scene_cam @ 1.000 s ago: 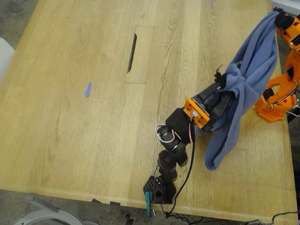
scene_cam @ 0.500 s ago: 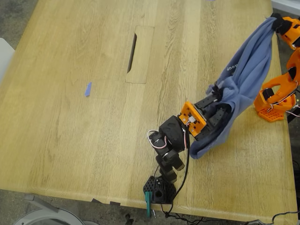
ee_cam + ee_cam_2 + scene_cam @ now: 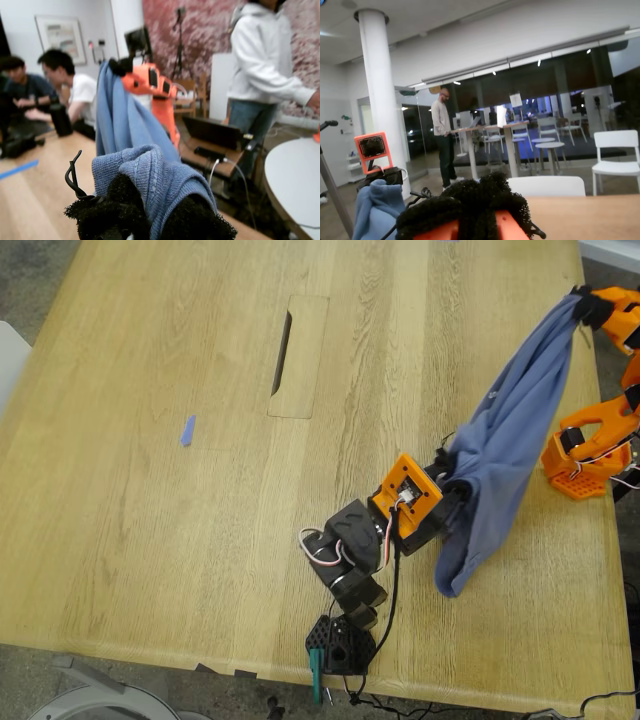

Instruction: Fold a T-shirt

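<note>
The jaws of my first gripper [image 3: 150, 220] are pinched tight on a bunch of the T-shirt [image 3: 510, 450]. In the first wrist view I can see the ribbed blue cloth squeezed between the two fuzzy black pads [image 3: 112, 215].

My second gripper [image 3: 590, 305] is up high near the exterior view's right edge. The top of the shirt seems caught there, because the cloth hangs down from it. I cannot tell for sure how its jaws stand. In the second wrist view I only see fuzzy black pads [image 3: 470, 205], with a little blue cloth off to one side.

So the shirt is up in the air. It stretches like a soft rope between my two grippers, and a loose end dangles down past my first gripper, above the table [image 3: 150, 490]. It is not lying flat anywhere.

I think I am at the picking-up and spreading part. No fold is made yet. Next I need to pull the shirt open wide and lay it flat on the wood. That will be tricky, since it is all bunched up.

The shirt is soft, floppy, slate-blue cotton that sags and folds by itself. The table is hard, smooth, pale wood with lines in it. It has a long cut-out panel [image 3: 297, 355] and a tiny blue tape scrap [image 3: 187, 430], both well apart from the shirt.
</note>
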Available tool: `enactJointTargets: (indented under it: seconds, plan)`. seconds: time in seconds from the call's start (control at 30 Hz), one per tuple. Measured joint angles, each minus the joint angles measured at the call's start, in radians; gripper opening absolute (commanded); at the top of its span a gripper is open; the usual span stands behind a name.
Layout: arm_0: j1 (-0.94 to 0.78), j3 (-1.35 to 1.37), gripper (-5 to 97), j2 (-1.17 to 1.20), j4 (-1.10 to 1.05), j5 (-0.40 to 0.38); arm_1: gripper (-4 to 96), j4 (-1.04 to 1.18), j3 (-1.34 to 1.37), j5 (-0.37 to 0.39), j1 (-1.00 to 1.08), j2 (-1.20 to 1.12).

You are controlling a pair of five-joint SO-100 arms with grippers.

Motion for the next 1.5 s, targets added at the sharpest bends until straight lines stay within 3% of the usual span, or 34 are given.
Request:
enactJointTargets:
  seconds: [0.23, 0.6, 0.83, 1.5]
  plan:
    - [-0.106, 0.011, 0, 0.006, 0.052, -0.028, 0.0, 0.0, 0.184, 0.015, 0.017, 0.109]
    - [-0.278, 0.123, 0, 0.005, 0.052, -0.219, 0.0, 0.064, 0.268, 0.035, 0.055, 0.175]
    - [-0.362, 0.514, 0, 0.14, 0.052, -0.295, 0.0, 0.109, 0.319, 0.046, 0.061, 0.206]
    - [-0.646, 1.513, 0, 0.66, -0.268, -0.29, 0.0, -0.04, 0.772, 0.048, 0.184, 0.298]
